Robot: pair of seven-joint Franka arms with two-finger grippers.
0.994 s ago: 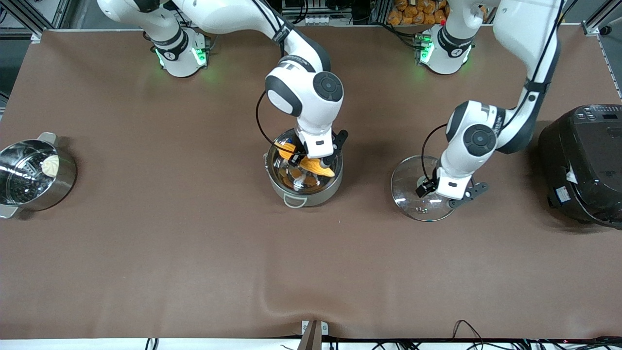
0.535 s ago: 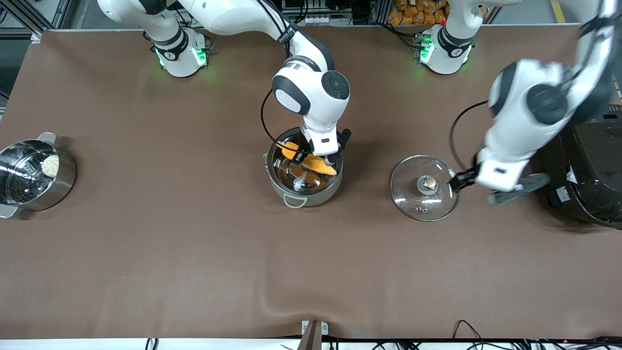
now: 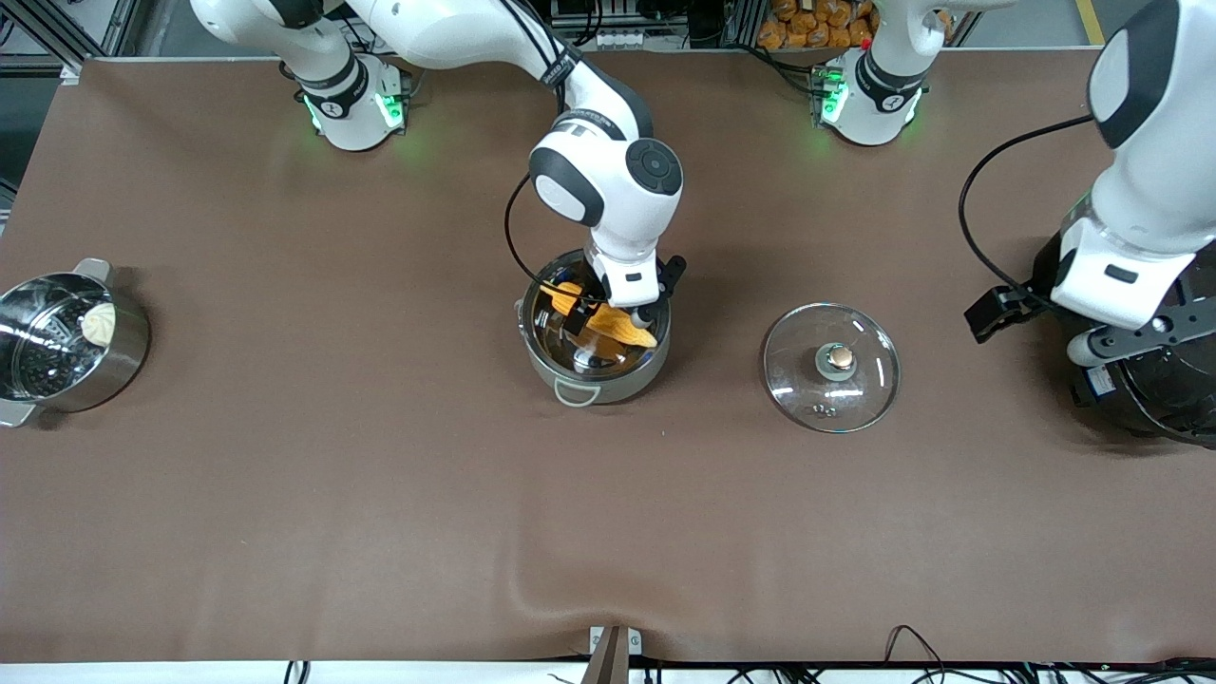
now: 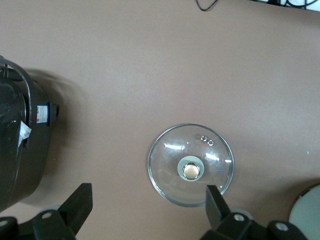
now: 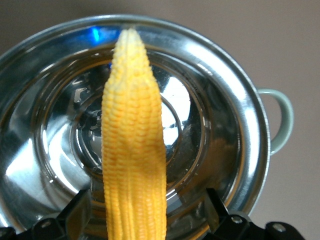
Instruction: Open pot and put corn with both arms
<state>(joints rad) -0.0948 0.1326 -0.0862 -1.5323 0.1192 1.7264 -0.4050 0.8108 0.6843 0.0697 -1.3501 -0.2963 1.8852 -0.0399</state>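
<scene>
The steel pot [image 3: 570, 385] stands open mid-table. The yellow corn [image 3: 622, 328] lies tilted inside it. My right gripper [image 3: 613, 318] hovers just over the pot. Its jaws are open on either side of the corn, with a gap on one side. The right wrist view shows the corn [image 5: 132, 140] over the pot's shiny rim [image 5: 240, 100], between the right gripper's [image 5: 147, 210] spread fingers. The glass lid [image 3: 855, 389] with its copper knob [image 3: 839, 356] lies on the table toward the left arm's end. My left gripper [image 3: 1126, 337] is raised high over the black cooker, open and empty. The left wrist view shows the left gripper [image 4: 147, 200] beside the lid [image 4: 170, 170].
A big black electric cooker [image 3: 1140, 399] stands at the left arm's end of the table, also in the left wrist view [image 4: 10, 150]. A steel pot with a perforated insert and a white bun [image 3: 57, 342] stands at the right arm's end.
My left gripper has let go of the lid's knob, risen and swung toward the cooker. The lid stays on the table. My right gripper has opened wider over the pot.
</scene>
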